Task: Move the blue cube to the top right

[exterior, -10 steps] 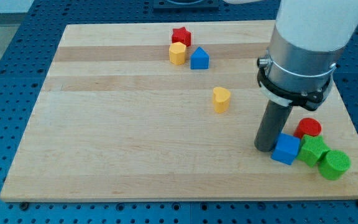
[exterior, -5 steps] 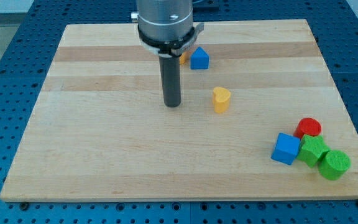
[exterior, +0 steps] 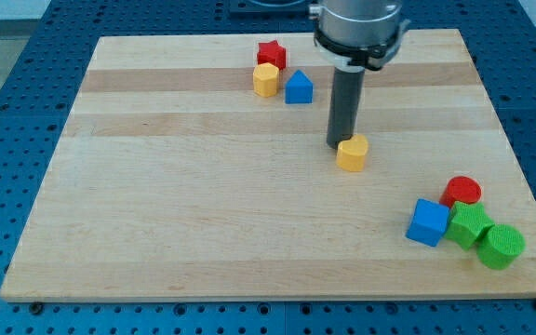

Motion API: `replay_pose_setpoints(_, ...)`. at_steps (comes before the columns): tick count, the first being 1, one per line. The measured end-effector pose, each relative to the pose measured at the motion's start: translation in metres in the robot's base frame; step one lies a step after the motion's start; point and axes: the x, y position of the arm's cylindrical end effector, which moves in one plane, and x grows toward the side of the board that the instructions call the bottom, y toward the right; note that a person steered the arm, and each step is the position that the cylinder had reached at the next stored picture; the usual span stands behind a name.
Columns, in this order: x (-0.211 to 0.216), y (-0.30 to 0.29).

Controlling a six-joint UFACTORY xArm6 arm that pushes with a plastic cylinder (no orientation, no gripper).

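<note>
The blue cube (exterior: 427,222) sits near the view's bottom right, touching a green block (exterior: 470,225) on its right, with a red cylinder (exterior: 462,192) just above them. My tip (exterior: 339,144) is well up and to the left of the blue cube, right against the upper left of a yellow heart-shaped block (exterior: 352,153).
A green cylinder (exterior: 502,247) lies at the far bottom right. Near the view's top stand a red star (exterior: 271,54), a yellow block (exterior: 266,80) and a blue house-shaped block (exterior: 298,87). The wooden board (exterior: 156,205) ends close to the bottom-right cluster.
My tip left the blue cube, swung to the view's left, then came back right to the yellow heart block, which has shifted right and slightly down. The blue cube has not moved.
</note>
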Motion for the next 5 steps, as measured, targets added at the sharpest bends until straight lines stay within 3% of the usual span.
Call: replay_pose_setpoints(5, 0.036, -0.015)
